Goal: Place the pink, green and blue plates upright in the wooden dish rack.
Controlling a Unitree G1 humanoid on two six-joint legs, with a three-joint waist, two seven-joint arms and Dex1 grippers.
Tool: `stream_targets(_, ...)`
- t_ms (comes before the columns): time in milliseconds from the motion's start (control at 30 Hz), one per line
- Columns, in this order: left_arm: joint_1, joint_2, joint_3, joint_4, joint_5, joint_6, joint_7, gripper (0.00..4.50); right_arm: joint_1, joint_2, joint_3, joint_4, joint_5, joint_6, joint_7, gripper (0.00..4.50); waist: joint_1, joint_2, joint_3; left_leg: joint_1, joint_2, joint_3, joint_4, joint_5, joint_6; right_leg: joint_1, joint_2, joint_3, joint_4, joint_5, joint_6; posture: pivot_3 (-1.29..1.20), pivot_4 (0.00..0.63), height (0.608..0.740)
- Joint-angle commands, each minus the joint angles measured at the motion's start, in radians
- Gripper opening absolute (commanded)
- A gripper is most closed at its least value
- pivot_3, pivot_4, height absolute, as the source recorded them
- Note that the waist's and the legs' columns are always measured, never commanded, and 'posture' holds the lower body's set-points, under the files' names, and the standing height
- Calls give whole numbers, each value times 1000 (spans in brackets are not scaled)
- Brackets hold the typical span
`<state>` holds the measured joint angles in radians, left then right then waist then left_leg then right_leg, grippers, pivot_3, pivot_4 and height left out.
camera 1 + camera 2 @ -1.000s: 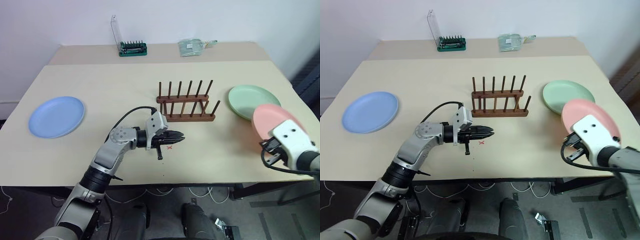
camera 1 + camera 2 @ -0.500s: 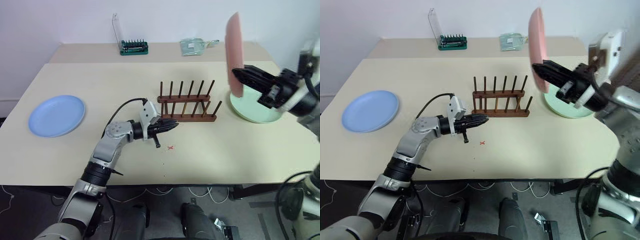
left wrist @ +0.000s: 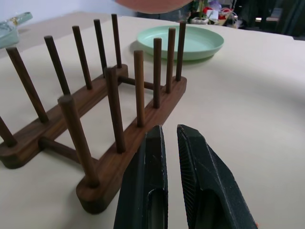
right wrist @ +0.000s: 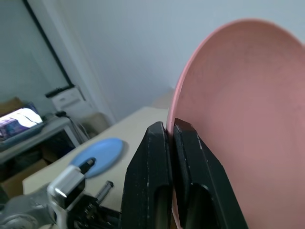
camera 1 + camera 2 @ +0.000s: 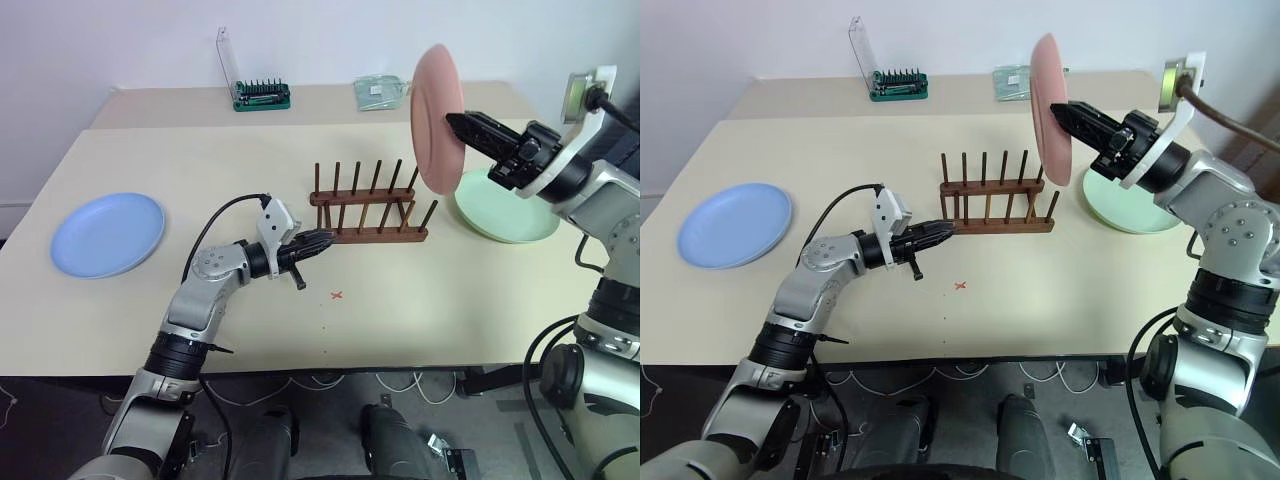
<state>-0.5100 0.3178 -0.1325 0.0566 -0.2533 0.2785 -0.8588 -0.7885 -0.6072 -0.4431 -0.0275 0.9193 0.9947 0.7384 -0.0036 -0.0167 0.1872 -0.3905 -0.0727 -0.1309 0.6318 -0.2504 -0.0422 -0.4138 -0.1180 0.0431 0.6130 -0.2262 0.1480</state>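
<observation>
Right gripper (image 5: 452, 119) clamped on rim of large salmon-pink round plastic plate (image 5: 436, 119), held upright in the air above right end of dark reddish-brown wooden pegged dish rack (image 5: 370, 208). Left gripper (image 5: 322, 239) pressed nearly together, empty, at rack's near-left end. Pale mint-green round plate (image 5: 508, 208) flat right of rack; light blue round plate (image 5: 107, 233) far left on beige table (image 5: 450, 290).

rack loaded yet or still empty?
Empty. No plate stands between the rack's pegs; the pink plate is held upright in the air by the right gripper.
</observation>
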Motion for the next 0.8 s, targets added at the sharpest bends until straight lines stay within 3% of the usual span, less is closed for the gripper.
stream_targets(33, 4, 8, 18, -52, -21, 7, 8, 435, -49, 7, -18, -8, 59, -25, 1, 123, -7, 0, 0, 0, 0, 0, 0, 0, 0, 0, 0, 0, 0, 0, 0, 0, 150, 740)
stream_targets(467, 9, 29, 16, -72, -41, 28, 9, 435, -29, 55, 29, 90, 64, -37, -12, 123, -11, 0, 0, 0, 0, 0, 0, 0, 0, -1, 0, 0, 1, 0, 0, 0, 150, 740)
stream_targets(800, 20, 31, 15, -87, -40, 36, 15, 435, -32, 66, -9, 198, 59, -72, -49, 123, -11, 0, 0, 0, 0, 0, 0, 0, 0, -1, 0, 0, 1, 0, 0, 0, 150, 740)
